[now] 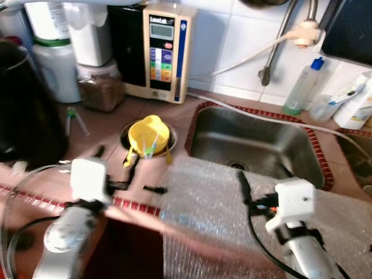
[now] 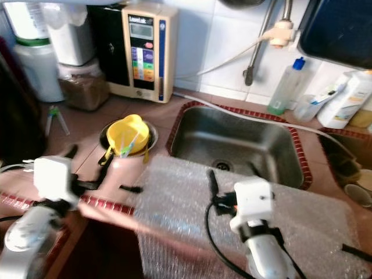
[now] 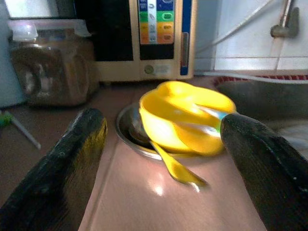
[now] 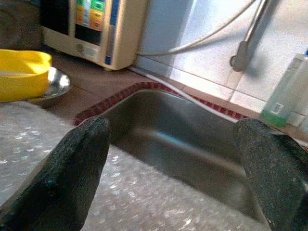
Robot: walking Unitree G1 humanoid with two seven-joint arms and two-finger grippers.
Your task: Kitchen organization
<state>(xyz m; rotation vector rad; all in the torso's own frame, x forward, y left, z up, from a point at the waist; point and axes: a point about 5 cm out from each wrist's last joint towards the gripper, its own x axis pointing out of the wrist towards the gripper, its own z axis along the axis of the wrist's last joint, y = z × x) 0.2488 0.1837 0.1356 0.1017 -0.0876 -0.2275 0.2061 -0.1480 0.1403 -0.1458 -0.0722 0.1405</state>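
A yellow bowl [image 1: 149, 135] sits in a small steel dish [image 1: 127, 132] on the pink counter, left of the sink [image 1: 256, 145]. A yellow spoon [image 3: 175, 169] hangs over the dish rim, and thin pale utensils lie in the bowl. My left gripper [image 1: 144, 176] is open just in front of the dish, low over the counter. In the left wrist view the bowl [image 3: 185, 120] lies ahead between the spread fingers [image 3: 72, 159]. My right gripper [image 2: 232, 173] is open above a sheet of bubble wrap [image 2: 186, 215] at the sink's front edge, holding nothing.
A beige water machine [image 1: 160, 52], a jar of brown contents [image 1: 100, 87] and white containers [image 1: 55, 64] line the back wall. Bottles [image 1: 302, 87] stand right of the sink under a tap pipe [image 1: 276, 46]. A white hose [image 1: 256, 110] runs behind the sink.
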